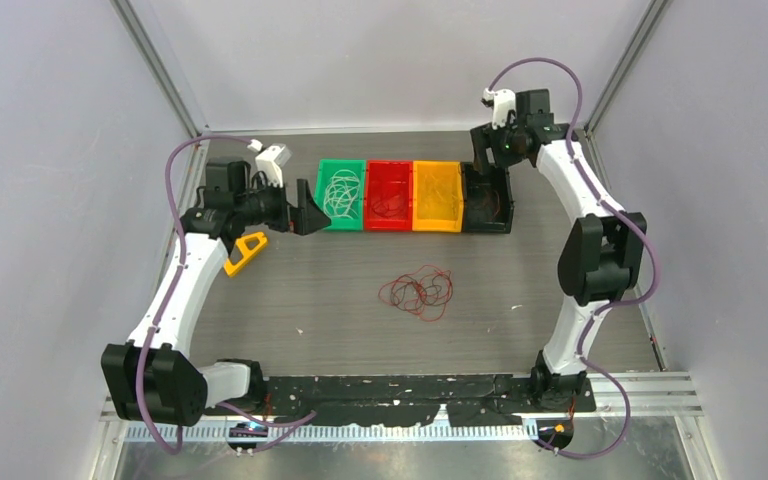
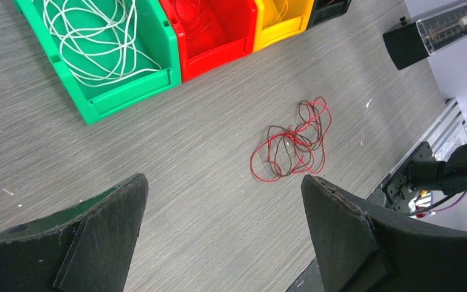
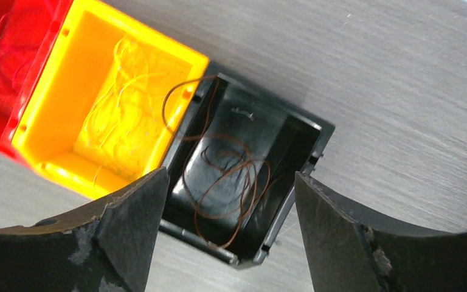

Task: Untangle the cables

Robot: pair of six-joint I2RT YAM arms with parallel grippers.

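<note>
A: Nearest the lenses are the wrist cameras' own black fingers. How do they stand?

B: The left gripper (image 2: 223,182) is spread wide with nothing between its fingers. It hangs over the table (image 2: 176,152), near the front of the green bin (image 2: 127,97). The right gripper (image 3: 231,176) is likewise spread and empty, above the black bin (image 3: 304,137).

A: And the bins?

B: Four sit side by side in a row at the far side of the table: green, then the red bin (image 1: 388,224), the yellow bin (image 1: 437,226), and black at the right end.

A: Where are the cables?

B: A tangle of red and dark brown cables (image 1: 417,292) lies loose in the middle of the table, well apart from the bins and both grippers. White cables (image 2: 91,42) coil in the green bin. Pale cables (image 3: 124,115) lie in the yellow one and thin red cables (image 1: 390,203) in the red. A brown cable (image 3: 231,182) curls in the black bin, one loop reaching over the rim onto the yellow bin's edge.

A: Anything smaller?

B: A yellow tool (image 1: 247,250) lies on the table beside the left arm.
</note>
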